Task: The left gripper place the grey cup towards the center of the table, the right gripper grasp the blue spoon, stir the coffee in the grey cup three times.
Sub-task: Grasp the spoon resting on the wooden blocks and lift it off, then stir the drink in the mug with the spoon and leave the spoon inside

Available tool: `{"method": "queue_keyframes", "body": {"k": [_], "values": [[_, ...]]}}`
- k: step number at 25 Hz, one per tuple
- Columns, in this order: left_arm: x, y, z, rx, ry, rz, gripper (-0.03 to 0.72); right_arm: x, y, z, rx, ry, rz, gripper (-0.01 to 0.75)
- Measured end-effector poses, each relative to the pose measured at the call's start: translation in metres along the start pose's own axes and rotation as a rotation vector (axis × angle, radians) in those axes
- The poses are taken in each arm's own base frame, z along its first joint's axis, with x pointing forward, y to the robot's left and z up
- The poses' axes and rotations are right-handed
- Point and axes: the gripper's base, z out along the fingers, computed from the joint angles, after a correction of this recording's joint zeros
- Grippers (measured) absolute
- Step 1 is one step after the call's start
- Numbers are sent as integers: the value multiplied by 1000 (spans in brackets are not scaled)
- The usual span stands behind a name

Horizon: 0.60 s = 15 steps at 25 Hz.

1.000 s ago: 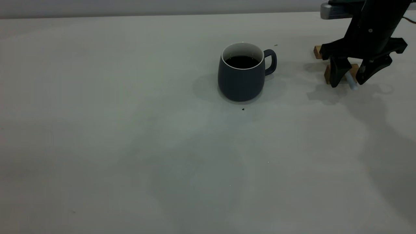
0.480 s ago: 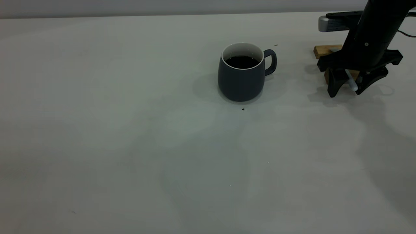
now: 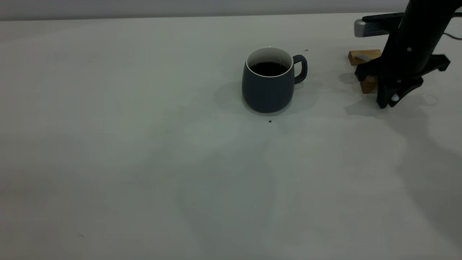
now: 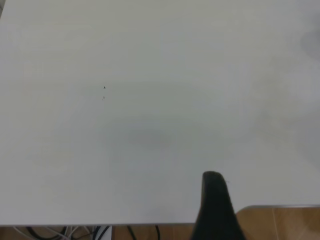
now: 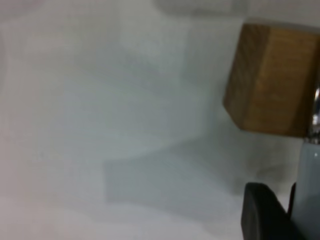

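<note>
The grey cup [image 3: 267, 86] stands upright near the table's [image 3: 144, 144] middle, its handle toward the right arm, with dark coffee [image 3: 269, 68] inside. Off to its right, my right gripper [image 3: 392, 100] points down at the table, shut on the blue spoon [image 3: 396, 97]. The spoon's pale handle end shows between the fingers, and its grey bowl rests on a wooden block [image 3: 364, 56]. In the right wrist view the pale handle [image 5: 308, 190] lies against one black finger [image 5: 262, 212]. The left wrist view shows one black finger [image 4: 215, 210] over the table's edge.
Two small wooden blocks [image 3: 368, 85] sit under the spoon at the far right, one close up in the right wrist view [image 5: 270, 80]. A wooden floor [image 4: 280, 222] and cables show beyond the table edge under the left arm. Bare tabletop stretches left and in front of the cup.
The right gripper's fingers, open astride the spoon handle a second ago, have closed on it. The cup has not moved.
</note>
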Motion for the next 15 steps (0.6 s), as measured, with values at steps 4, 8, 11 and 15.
{"method": "queue_keyframes", "body": {"k": [4,8,11,15], "values": [[0,0,0,0,0,0,585,-7,-2,-32,13,-21,-14,122],[0,0,0,0,0,0,585,-17,6,-78,-13,-79,-1,122],[0,0,0,0,0,0,585,-22,31,-114,-104,-143,-21,122],[0,0,0,0,0,0,585,-21,73,-142,-371,-118,-30,122]]}}
